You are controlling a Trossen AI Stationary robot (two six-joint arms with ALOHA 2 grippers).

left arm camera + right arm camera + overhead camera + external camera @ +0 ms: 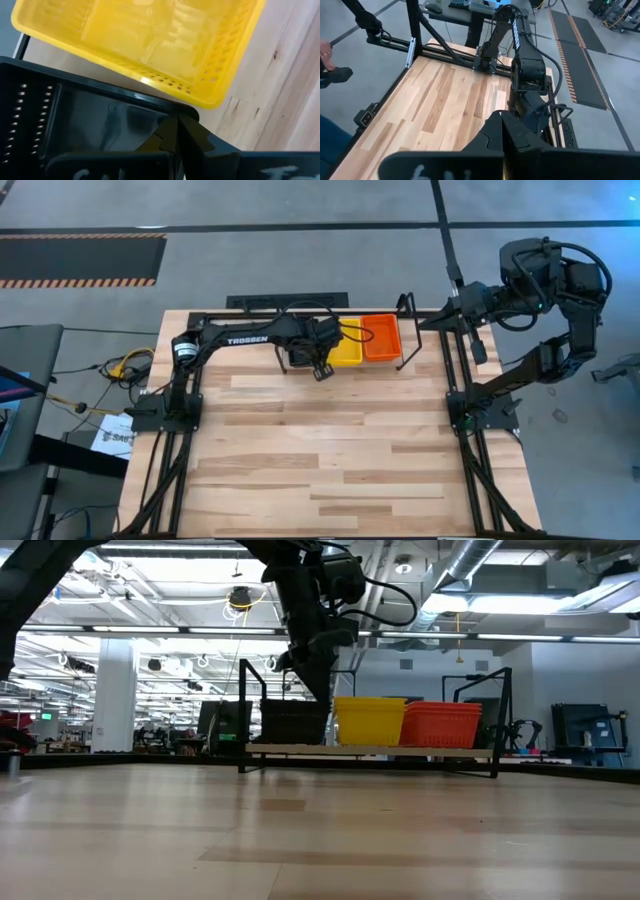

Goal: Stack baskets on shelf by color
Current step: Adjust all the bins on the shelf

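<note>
On the shelf [300, 750] at the table's far edge stand a black basket [293, 722], a yellow basket [368, 720] and a red-orange basket [440, 725], side by side on their bottoms. My left gripper [178, 131] is shut and points steeply down over the black basket [75, 120], at its rim near the corner beside the yellow basket [150, 40]. In the high view the left arm hides most of the black basket. My right gripper [502, 131] is shut on nothing, raised over the table's far right corner. My left gripper has its shut fingertips [172, 131] at the black basket's rim [165, 106], near the corner next to the yellow basket, coming from above. The fingers hide the spot, so I cannot tell whether they touch or pinch the rim. The basket sits level on the shelf.
The shelf's upright end posts [503, 720] rise beside the red-orange basket. The black rail frames [455, 380] run along both sides of the table. The wooden top [320, 450] lies in front of the shelf. A person's hand [325, 55] shows beyond the table.
</note>
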